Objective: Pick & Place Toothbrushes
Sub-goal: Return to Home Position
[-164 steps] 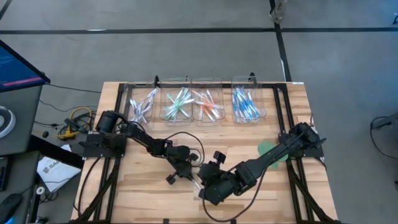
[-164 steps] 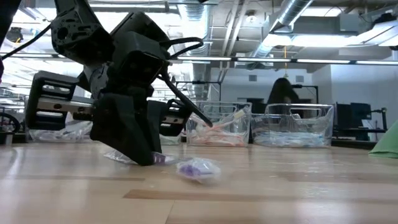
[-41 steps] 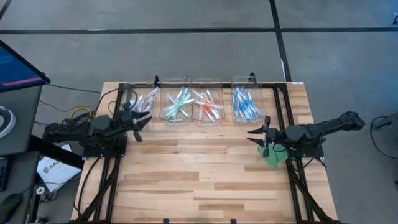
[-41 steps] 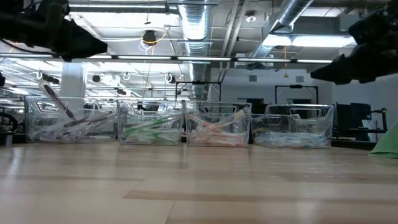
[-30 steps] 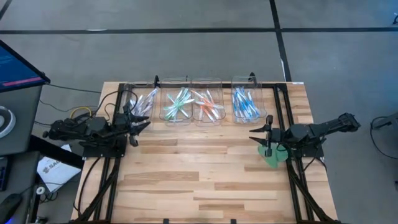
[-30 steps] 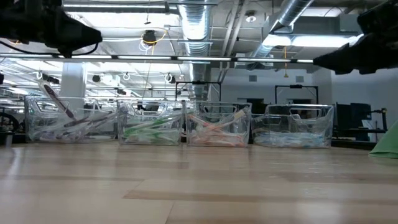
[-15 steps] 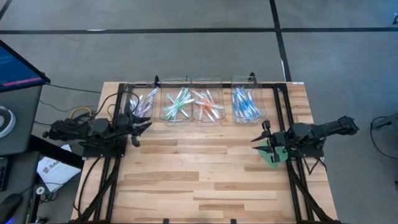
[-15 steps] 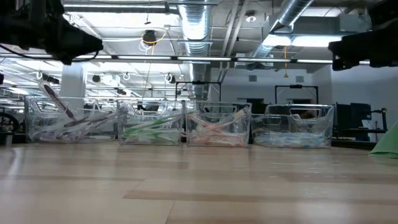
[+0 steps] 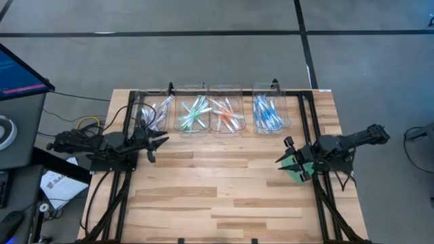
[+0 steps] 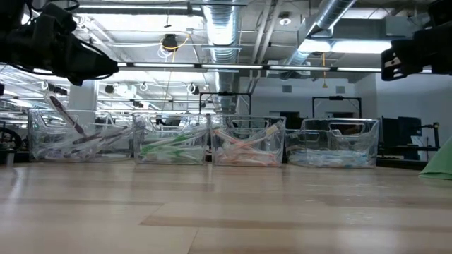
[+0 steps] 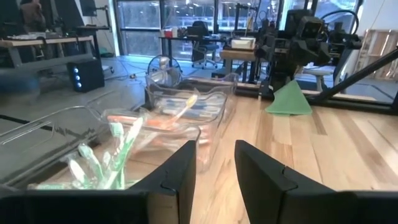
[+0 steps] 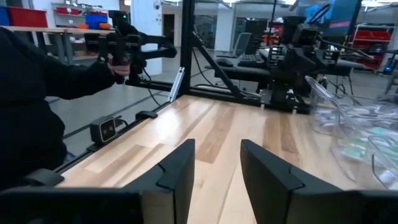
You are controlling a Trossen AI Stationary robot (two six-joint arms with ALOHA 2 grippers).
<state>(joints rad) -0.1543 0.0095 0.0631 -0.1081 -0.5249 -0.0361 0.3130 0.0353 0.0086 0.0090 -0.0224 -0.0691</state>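
Scanning for lettering, I find only a printed sheet (image 9: 51,184) on the floor left of the table, its text too small for me to read. The table (image 9: 224,196) is pale wood, glued up in strips. Along its far edge stand four clear, thin-walled plastic bins (image 9: 192,87). The toothbrushes (image 9: 194,112) lie crisscrossed inside them, sorted by colour: violet-white, green, orange and blue from left to right. The left gripper (image 9: 160,143) hangs just in front of the leftmost bin, its dark fingers (image 11: 180,177) parted by a narrow gap and holding nothing. The right gripper (image 9: 283,152) hovers over a green tent-shaped piece (image 9: 296,171) near the table's right edge, likewise parted and empty.
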